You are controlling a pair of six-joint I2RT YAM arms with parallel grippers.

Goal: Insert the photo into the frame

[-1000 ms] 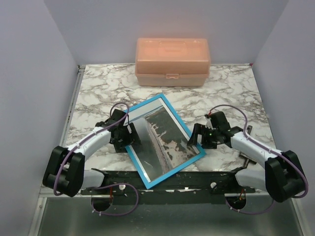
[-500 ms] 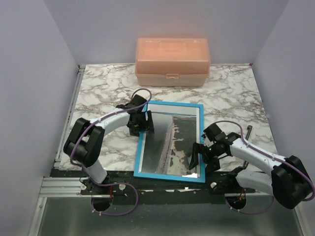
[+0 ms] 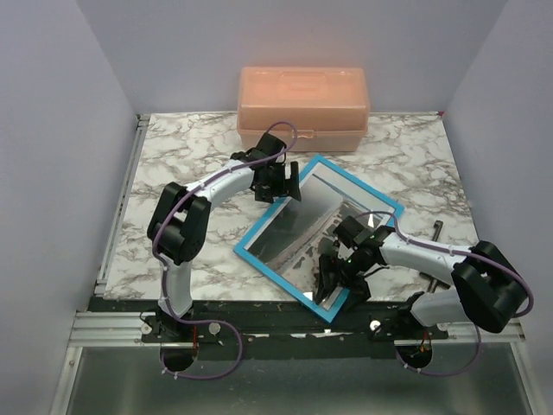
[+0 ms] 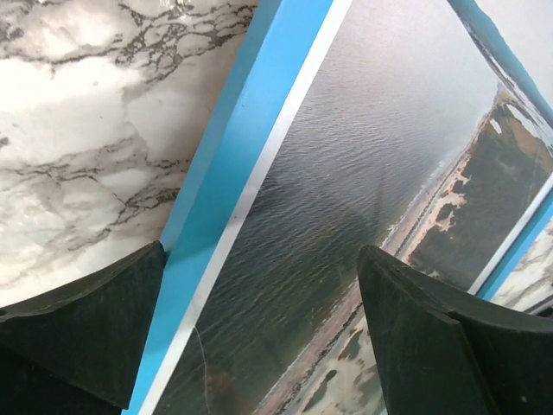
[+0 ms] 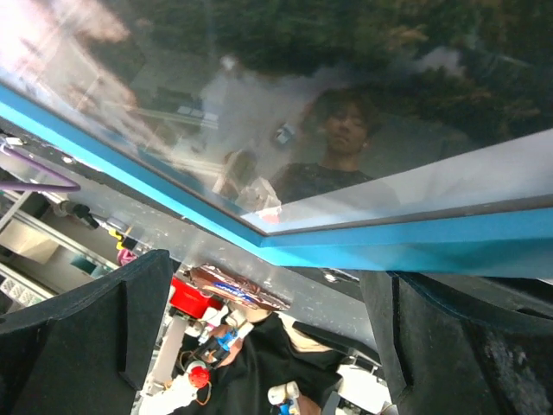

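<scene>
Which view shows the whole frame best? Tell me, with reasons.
Top external: only there does the frame show nearly its full blue outline. Left wrist gives parts of two blue edges and part of the pane; right wrist gives one corner under reflections.

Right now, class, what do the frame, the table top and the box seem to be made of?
The frame: smooth blue rim, painted wood or plastic, unclear which; its clear pane is glossy, mirroring a face. The table top: marble-veined, possibly stone or printed laminate. The box: peach plastic, slightly translucent, moulded lid.
</scene>
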